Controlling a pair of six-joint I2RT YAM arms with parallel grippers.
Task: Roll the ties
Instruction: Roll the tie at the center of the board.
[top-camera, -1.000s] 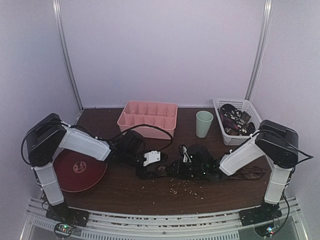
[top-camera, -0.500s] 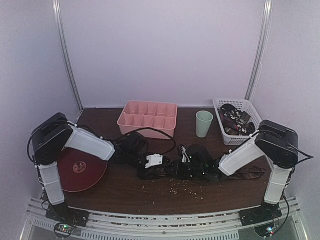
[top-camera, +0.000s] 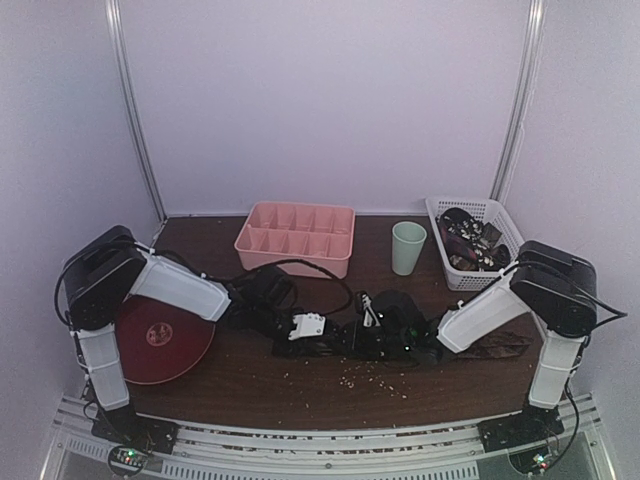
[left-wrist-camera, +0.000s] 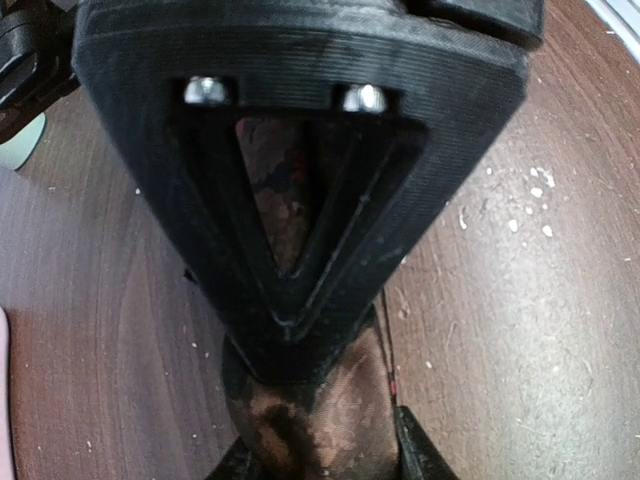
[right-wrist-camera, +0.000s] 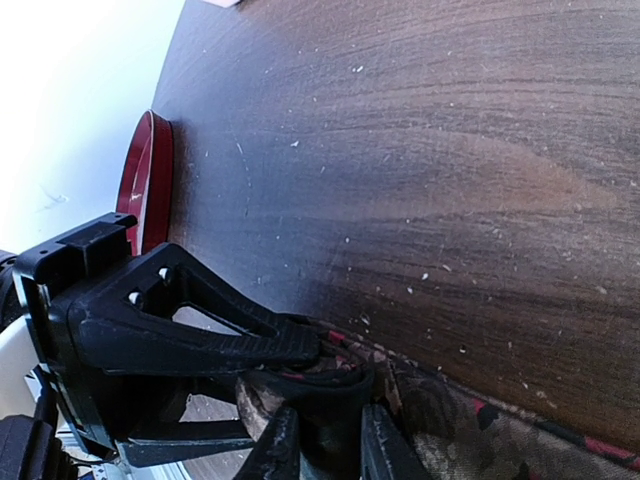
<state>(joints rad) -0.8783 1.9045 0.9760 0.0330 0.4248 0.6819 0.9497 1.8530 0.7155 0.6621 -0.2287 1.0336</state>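
Note:
A dark brown patterned tie (top-camera: 500, 347) lies along the table's front right, and its left end is bunched at the middle between both grippers. My left gripper (top-camera: 318, 338) reaches in from the left. In the left wrist view its gripper (left-wrist-camera: 315, 455) is shut on the tie (left-wrist-camera: 330, 420), whose fabric fills the gap between the jaws. My right gripper (top-camera: 366, 338) meets it from the right. The right wrist view shows this gripper (right-wrist-camera: 325, 452) shut on a dark fold of the tie (right-wrist-camera: 450, 430). The two grippers nearly touch. More ties fill the white basket (top-camera: 497, 212).
A pink divided tray (top-camera: 295, 238) stands at the back middle and a green cup (top-camera: 408, 247) stands to its right. A red plate (top-camera: 160, 340) lies under the left arm. Pale crumbs dot the wood (top-camera: 375, 372) in front of the grippers.
My left gripper has shifted slightly toward the right gripper, and its jaws have closed in on the tie's end. The right arm has stayed still.

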